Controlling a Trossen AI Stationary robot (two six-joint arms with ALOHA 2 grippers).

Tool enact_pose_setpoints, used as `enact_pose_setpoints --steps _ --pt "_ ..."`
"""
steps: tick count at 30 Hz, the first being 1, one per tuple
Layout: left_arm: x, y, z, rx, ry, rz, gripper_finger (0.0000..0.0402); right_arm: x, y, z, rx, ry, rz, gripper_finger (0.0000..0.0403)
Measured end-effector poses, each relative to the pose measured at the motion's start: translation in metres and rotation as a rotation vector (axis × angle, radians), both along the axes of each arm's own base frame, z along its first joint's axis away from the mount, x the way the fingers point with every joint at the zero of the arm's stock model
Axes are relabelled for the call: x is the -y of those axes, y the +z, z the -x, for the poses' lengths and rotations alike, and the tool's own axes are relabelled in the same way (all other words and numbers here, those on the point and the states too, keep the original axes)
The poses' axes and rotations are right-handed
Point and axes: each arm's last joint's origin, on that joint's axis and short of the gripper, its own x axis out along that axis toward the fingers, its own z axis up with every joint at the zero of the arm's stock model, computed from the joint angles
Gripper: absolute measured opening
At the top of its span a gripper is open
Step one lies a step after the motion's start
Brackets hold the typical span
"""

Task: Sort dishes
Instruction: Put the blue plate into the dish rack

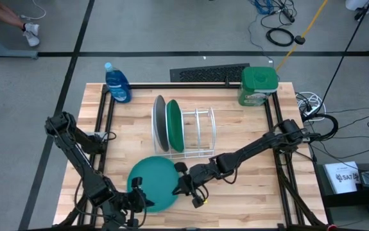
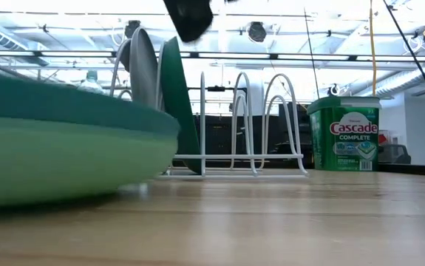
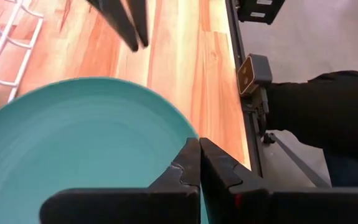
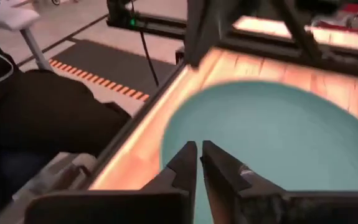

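Note:
A teal plate point(image 1: 152, 183) lies near the table's front edge. A grey plate point(image 1: 160, 122) and a dark green plate point(image 1: 174, 124) stand on edge in the white wire rack point(image 1: 197, 131). My left gripper point(image 1: 139, 192) is shut at the teal plate's near left rim. My right gripper point(image 1: 179, 185) reaches in from the right. Its fingers are together at the plate's right rim. My left gripper point(image 3: 199, 152) has its shut fingertips at the teal plate's rim point(image 3: 182, 134), slanting down from the near left. Nothing shows between the fingers, and I cannot tell whether they press on the rim. My right gripper point(image 4: 198, 152) has its shut fingertips over the teal plate's rim point(image 4: 169, 146), slanting down from the right. Whether they touch it cannot be told. The plate lies flat.
A blue soap bottle point(image 1: 117, 83) stands at the far left corner and a green Cascade tub point(image 1: 258, 86) at the far right. Black frame rails point(image 1: 271, 128) run along the table's sides. A person in dark clothing point(image 3: 328, 112) is close to the near edge.

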Motion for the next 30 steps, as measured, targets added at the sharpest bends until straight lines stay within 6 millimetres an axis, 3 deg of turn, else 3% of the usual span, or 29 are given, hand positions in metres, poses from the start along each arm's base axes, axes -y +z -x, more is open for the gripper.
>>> enact_pose_setpoints --steps 7,14,18,24,30 --pt "0.001 0.0 0.0 -0.016 -0.015 0.014 0.0 -0.018 0.022 -0.001 0.003 -0.034 0.035 0.0089" --pt "0.007 -0.013 -0.001 -0.116 -0.054 0.061 0.0004 -0.019 0.006 -0.001 -0.072 -0.095 0.064 0.0161" --pt "0.013 -0.035 -0.005 -0.216 -0.067 0.066 0.0042 -0.02 -0.007 -0.003 -0.111 -0.116 0.069 0.0174" --pt "0.016 -0.06 -0.016 -0.303 -0.074 0.064 0.0119 -0.02 -0.01 -0.004 -0.136 -0.129 0.054 0.0178" --pt "0.01 -0.084 -0.026 -0.412 -0.037 0.048 0.0136 -0.02 -0.012 -0.004 -0.147 -0.137 0.045 0.0178"
